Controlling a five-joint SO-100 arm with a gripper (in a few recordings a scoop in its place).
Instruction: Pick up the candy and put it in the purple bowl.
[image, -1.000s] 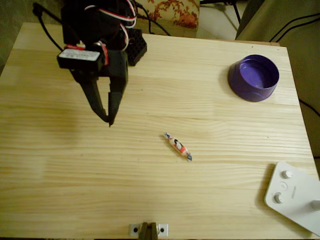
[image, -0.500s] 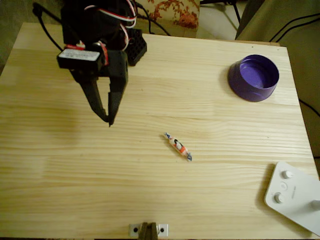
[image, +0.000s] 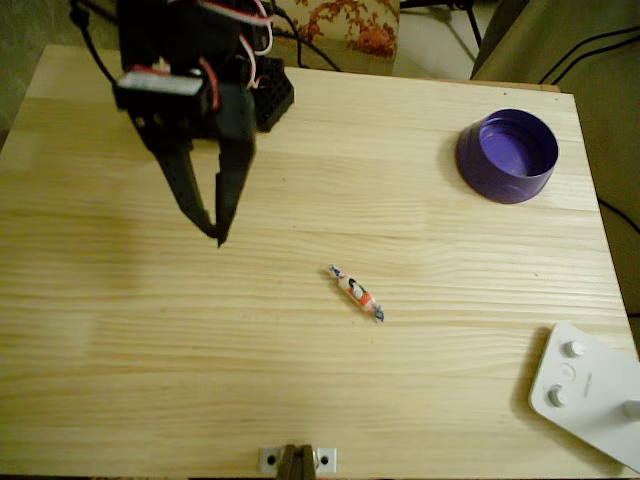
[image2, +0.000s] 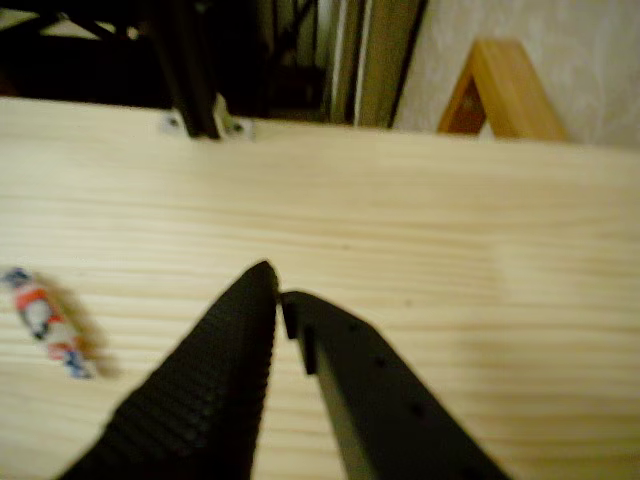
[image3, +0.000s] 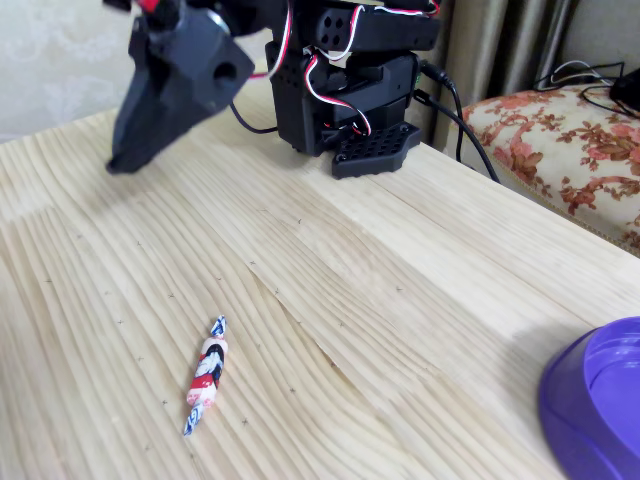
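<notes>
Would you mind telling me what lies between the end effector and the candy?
Only bare wood: in the overhead view, nothing lies between the end effector and the candy.

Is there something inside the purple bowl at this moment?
Nothing: the purple bowl is empty in the overhead view, its floor bare. The candy lies on the wooden table, apart from the bowl and from the gripper.

A white knobbed device (image: 590, 392) rests on the wooden table's (image: 300, 400) corner.
</notes>
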